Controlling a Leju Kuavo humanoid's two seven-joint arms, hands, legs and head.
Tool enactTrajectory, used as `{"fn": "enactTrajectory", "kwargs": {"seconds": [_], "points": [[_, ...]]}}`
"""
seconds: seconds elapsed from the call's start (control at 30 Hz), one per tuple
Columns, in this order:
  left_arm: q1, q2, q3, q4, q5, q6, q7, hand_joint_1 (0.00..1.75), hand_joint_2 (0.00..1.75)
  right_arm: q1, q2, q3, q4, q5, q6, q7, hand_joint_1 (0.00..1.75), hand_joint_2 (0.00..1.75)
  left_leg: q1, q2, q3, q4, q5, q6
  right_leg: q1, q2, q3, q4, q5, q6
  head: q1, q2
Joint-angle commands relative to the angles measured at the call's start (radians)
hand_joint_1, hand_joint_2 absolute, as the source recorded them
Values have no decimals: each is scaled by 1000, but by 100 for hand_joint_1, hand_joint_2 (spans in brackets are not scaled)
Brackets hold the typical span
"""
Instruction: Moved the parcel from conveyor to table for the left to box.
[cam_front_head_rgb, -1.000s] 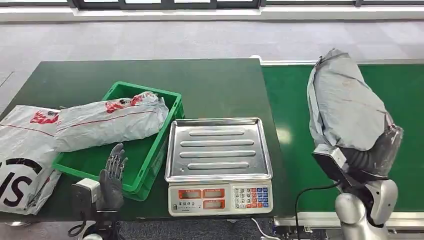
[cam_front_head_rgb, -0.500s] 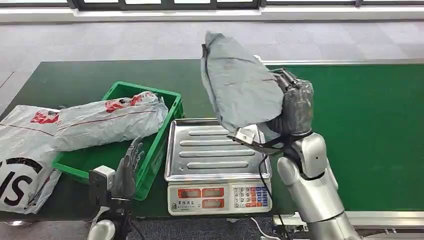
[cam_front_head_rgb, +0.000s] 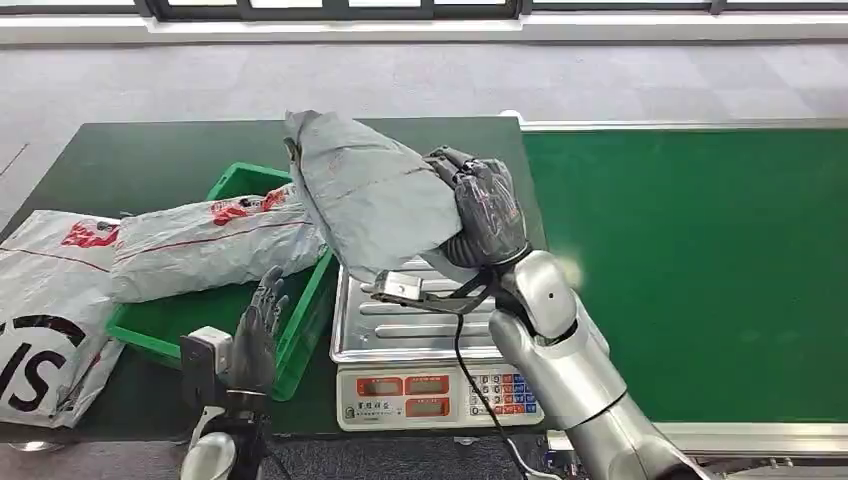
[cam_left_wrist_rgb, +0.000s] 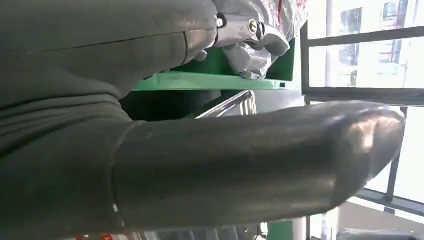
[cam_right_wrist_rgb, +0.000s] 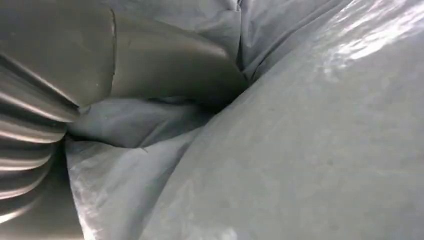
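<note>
Two hands on my list. Head view: my right hand (cam_front_head_rgb: 488, 212) grips the grey parcel (cam_front_head_rgb: 368, 192), fingers wrapped round its near end, holding it in the air over the far edge of the scale (cam_front_head_rgb: 437, 330) and the right rim of the green crate (cam_front_head_rgb: 290, 330). Scale sits at the table's (cam_front_head_rgb: 150, 160) near edge, beside the green conveyor (cam_front_head_rgb: 690, 260). One white-and-red mailer (cam_front_head_rgb: 215, 245) lies across the crate; another white bag (cam_front_head_rgb: 45, 310) rests at the table's left edge. My left hand (cam_front_head_rgb: 255, 335) stands at the crate's near rim, fingers straight and apart, holding nothing.

Left wrist view: thick thumb (cam_left_wrist_rgb: 250, 165) extended, crate rim (cam_left_wrist_rgb: 210, 82) and a corner of the scale's tray beyond it.

Right wrist view: grey parcel film (cam_right_wrist_rgb: 310, 140) pressed against the thumb (cam_right_wrist_rgb: 165, 65); grip is tight on it.
</note>
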Motion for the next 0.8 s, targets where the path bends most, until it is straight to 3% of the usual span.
{"fn": "enactTrajectory", "kwargs": {"seconds": [0.03, 0.3, 0.33, 0.43, 0.47, 0.5, 0.57, 0.8], "points": [[-10, 24, -17, 76, 5, -1, 5, 0, 0, -63, 12, 78, 86, -20, 22, -6, 175, 175, 0, 5, 1, -2, 1, -1, 0, 3, -1, -1, 2, -1, 0, 0], [29, 23, -2, 33, 15, 5, 2, 0, 0, -42, 106, 149, 182, -11, 228, 38, 175, 175, 1, 10, 3, -4, 0, -1, 1, 6, 0, -3, 2, -2, 0, 0], [38, 21, 4, 23, 16, 5, 2, 0, 0, -52, 112, 160, 233, 47, 299, 111, 175, 175, 1, 8, 3, -3, 0, -1, 1, 5, 0, -2, 1, -1, 0, 0], [47, 18, 17, 6, 16, 1, 9, 0, 0, -72, 125, 157, 346, 107, 323, 191, 175, 175, 2, 9, 4, -4, 0, -1, 2, 6, 1, -3, 2, -1, 0, 0], [50, 15, 25, -5, 15, 1, 22, 0, 0, -77, 114, 160, 379, 196, 378, 323, 175, 175, 2, 9, 4, -4, 0, -1, 2, 6, 1, -4, 2, -1, 0, 0], [55, 14, 27, -15, 14, -2, 33, 0, 0, -68, 102, 147, 388, 213, 397, 359, 175, 175, 2, 7, 4, -3, 0, -1, 2, 5, 2, -2, 1, -1, 0, 0], [63, 5, 36, -35, 10, -9, 54, 0, 0, -20, 72, 87, 360, 236, 427, 413, 175, 175, 1, 3, 2, -2, 0, 0, 2, 1, 1, -2, 1, -1, 0, 0], [48, -4, 40, -32, -2, -22, 72, 0, 0, 81, 62, -32, 253, 261, 509, 441, 175, 175, 1, 3, 2, -4, 1, -1, 1, -1, 1, -4, 1, -2, 0, 0]]}}
